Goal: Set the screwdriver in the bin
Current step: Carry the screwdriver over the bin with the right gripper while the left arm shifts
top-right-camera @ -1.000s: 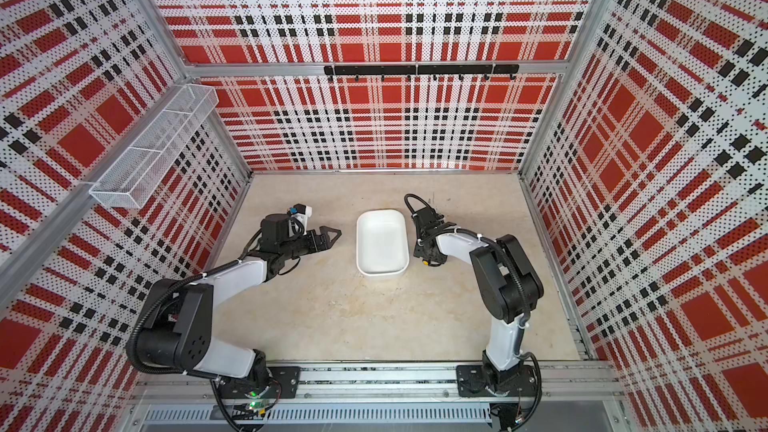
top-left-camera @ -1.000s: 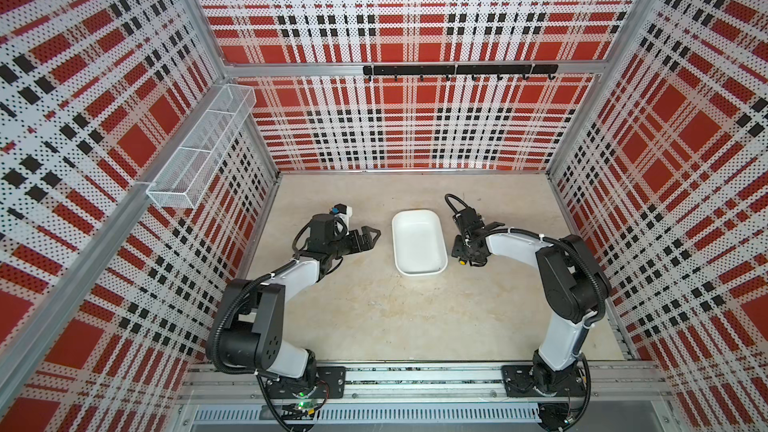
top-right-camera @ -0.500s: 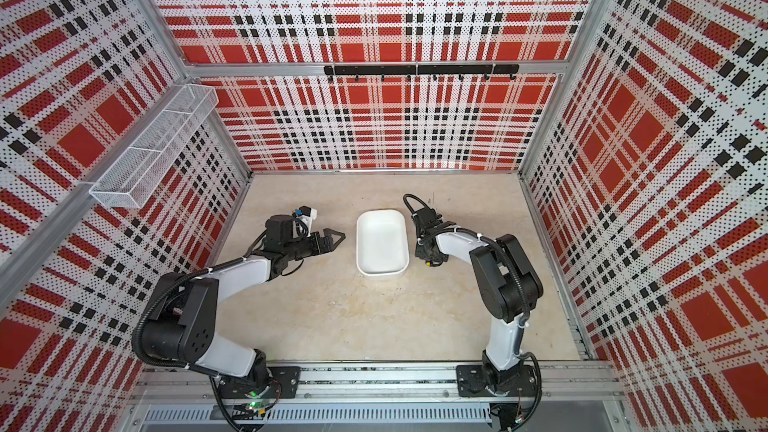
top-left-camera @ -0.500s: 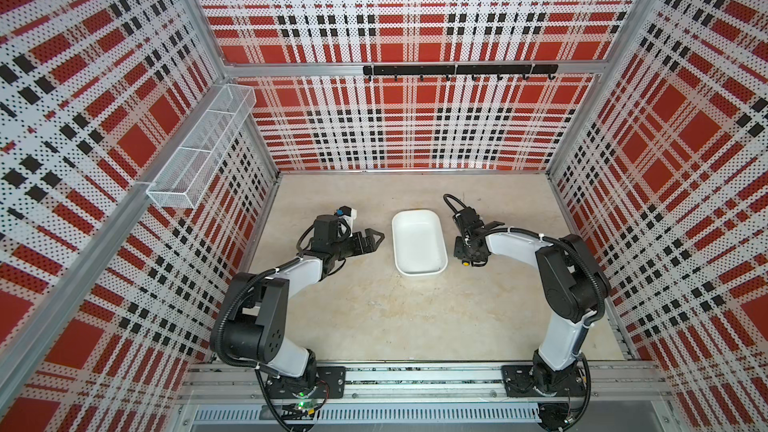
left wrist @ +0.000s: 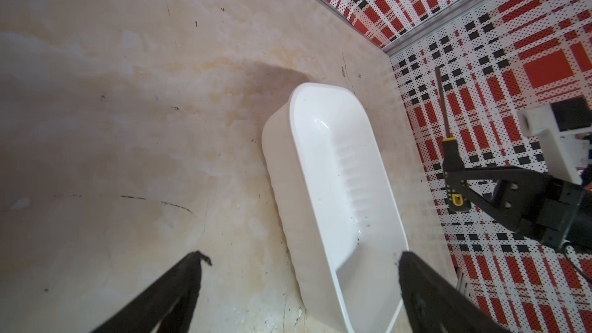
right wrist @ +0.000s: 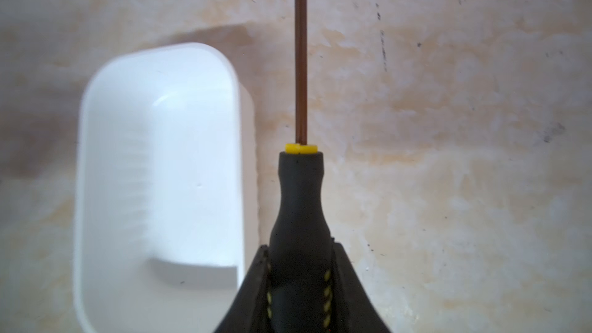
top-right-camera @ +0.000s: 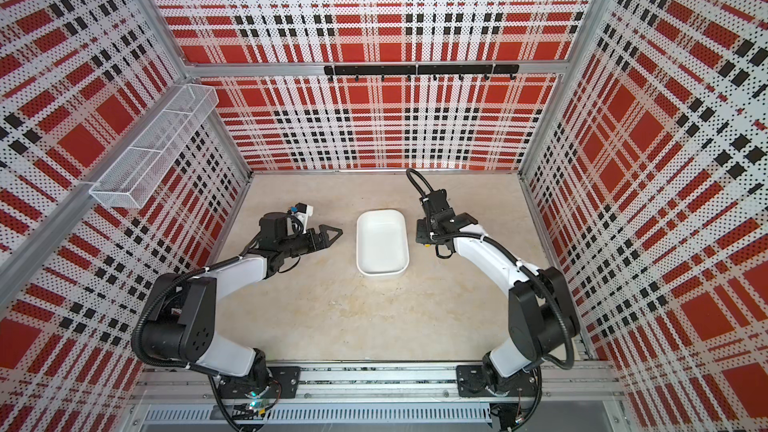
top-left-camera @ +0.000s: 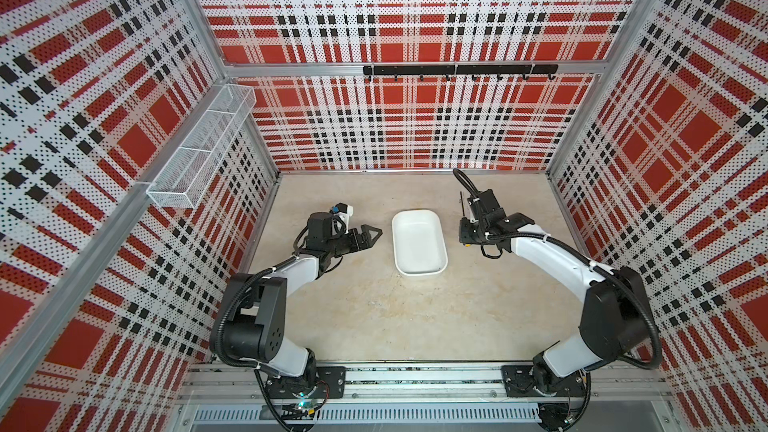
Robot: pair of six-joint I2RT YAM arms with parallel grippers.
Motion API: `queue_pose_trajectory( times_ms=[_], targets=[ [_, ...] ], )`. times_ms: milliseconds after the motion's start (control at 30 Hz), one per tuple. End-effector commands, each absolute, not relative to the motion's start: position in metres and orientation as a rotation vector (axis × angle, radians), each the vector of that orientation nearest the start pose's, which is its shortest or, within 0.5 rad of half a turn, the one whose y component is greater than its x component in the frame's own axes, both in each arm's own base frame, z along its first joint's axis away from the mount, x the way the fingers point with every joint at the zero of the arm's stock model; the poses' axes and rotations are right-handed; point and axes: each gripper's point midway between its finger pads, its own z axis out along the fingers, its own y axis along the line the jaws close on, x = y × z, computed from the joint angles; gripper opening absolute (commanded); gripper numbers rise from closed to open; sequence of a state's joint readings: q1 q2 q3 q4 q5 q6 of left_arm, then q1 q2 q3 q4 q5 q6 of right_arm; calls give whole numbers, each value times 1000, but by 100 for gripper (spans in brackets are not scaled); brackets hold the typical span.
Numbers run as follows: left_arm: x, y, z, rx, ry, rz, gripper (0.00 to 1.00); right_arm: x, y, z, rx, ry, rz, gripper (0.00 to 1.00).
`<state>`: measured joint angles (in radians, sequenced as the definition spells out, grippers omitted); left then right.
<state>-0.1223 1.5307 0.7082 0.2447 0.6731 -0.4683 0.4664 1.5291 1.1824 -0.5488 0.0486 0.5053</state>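
Screwdriver [right wrist: 299, 203], clamped at handle by right end effector [right wrist: 299, 246] beside bin [right wrist: 160, 171], left end effector [left wrist: 301, 256] spread wide and empty, may be dropped outside if released early.

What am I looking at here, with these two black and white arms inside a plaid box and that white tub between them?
Two robot arms stand on a beige table, walled by plaid panels. Two pictures look down from overhead; two come from cameras on the arms' wrists. The left gripper is open and empty, facing an empty white plastic bin. The right gripper is shut on a black-handled screwdriver, held beside the bin, not in it. A wire-mesh basket hangs on the wall.
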Motion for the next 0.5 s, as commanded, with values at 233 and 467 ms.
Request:
queue_pose_trajectory(
  times_ms=[233, 467],
  targets=[
    [380, -161, 139, 67, 2136, -1135, 98, 349, 256, 200, -28, 2403, 878, 0],
    [381, -159, 137, 54, 2137, -1128, 98, 344, 278, 174, 18, 2531, 884, 0]
  ],
)
